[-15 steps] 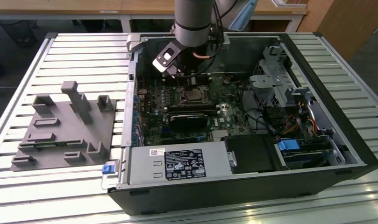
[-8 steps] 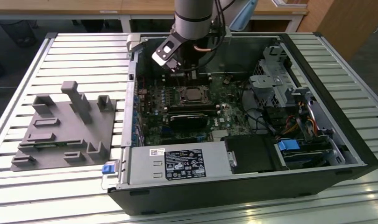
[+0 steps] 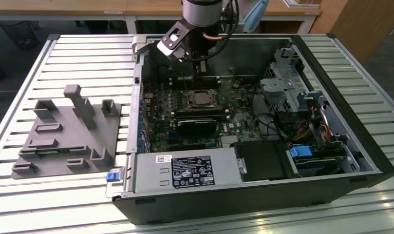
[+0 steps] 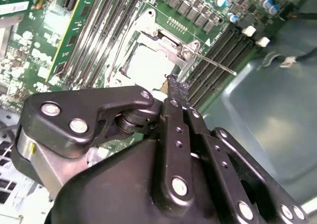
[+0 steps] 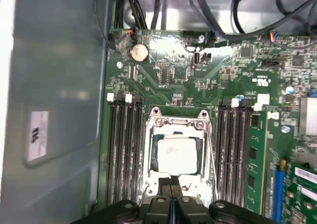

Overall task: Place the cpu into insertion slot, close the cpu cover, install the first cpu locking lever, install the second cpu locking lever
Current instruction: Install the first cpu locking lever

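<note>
Exterior view's left: a grey moulded fixture lies on the slatted table. Beside it stands the open computer case, with the green board facing up.

Mid-board, the cpu sits in its socket. The cpu cover lies flat around it, and the chip's pale top shows through the cut-out.

My gripper hangs over the socket's far edge. Its fingers are pressed together with nothing between them. In the first wrist view the tips meet the cover's rim — touching or just above, I cannot tell.

In the second wrist view a thin locking lever juts free from the socket's corner.

Exterior view's right — a metal drive cage inside the case.
</note>
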### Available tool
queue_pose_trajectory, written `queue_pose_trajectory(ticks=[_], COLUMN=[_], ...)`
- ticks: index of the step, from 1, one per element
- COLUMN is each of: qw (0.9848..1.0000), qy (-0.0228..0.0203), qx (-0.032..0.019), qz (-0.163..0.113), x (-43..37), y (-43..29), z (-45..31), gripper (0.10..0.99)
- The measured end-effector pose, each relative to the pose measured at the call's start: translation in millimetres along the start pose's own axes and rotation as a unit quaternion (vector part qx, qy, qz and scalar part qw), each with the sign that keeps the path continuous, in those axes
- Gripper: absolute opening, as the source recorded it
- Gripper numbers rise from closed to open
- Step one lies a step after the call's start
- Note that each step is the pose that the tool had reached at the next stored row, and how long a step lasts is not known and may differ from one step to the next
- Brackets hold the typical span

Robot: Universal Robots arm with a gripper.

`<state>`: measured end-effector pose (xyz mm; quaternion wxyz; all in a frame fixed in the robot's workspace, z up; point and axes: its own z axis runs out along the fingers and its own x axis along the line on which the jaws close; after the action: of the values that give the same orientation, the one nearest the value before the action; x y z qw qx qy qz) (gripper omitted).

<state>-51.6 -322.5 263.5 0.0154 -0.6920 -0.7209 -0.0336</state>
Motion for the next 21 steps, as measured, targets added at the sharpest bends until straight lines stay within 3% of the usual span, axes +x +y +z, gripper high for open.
queue_pose_trajectory(ticks=[4,5,7,17,21], qw=[0.9997,0.9987,0.9975,0.9913,0.9868], qy=[0.0007,0.0014,0.0019,0.0036,0.0044], qx=[0.0018,0.0035,0.0048,0.009,0.0112], qz=[-0.026,-0.051,-0.07,-0.131,-0.161], x=[0.1,0.0,0.0,-0.4,-0.5], y=[0.0,0.0,0.0,0.0,0.0], z=[-0.4,-0.4,-0.4,-0.3,-0.4], gripper=[0.125,0.125,0.125,0.125,0.125])
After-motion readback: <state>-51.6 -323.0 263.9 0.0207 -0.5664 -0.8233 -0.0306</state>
